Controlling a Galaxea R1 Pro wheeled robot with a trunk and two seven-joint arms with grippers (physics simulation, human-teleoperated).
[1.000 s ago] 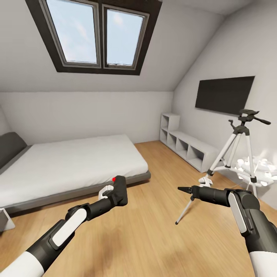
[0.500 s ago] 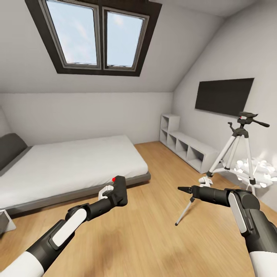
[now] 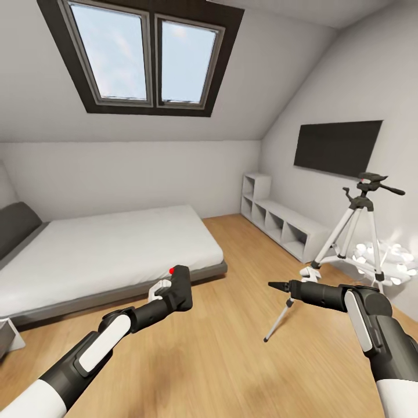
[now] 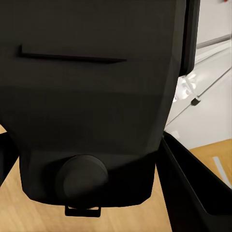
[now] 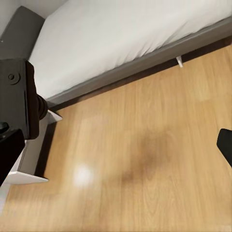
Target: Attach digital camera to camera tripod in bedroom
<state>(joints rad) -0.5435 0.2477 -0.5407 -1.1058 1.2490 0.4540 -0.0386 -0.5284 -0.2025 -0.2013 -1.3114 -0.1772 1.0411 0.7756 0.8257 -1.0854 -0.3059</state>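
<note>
The small black boxy digital camera with the red dot on top (image 3: 179, 288) is up off the floor, clamped in the left end effector (image 3: 168, 293) out in front of the robot, so the pick-up looks done. Still to come: the carry and the mounting. The tall silver-legged camera tripod with its black head and pan handle (image 3: 361, 229) stands well apart, over by the right wall near the low white cubby shelf (image 3: 283, 224). The right end effector (image 3: 276, 285) hangs empty above the light wood floor (image 3: 232, 354), fingers looking spread wide open (hard to be sure).
</note>
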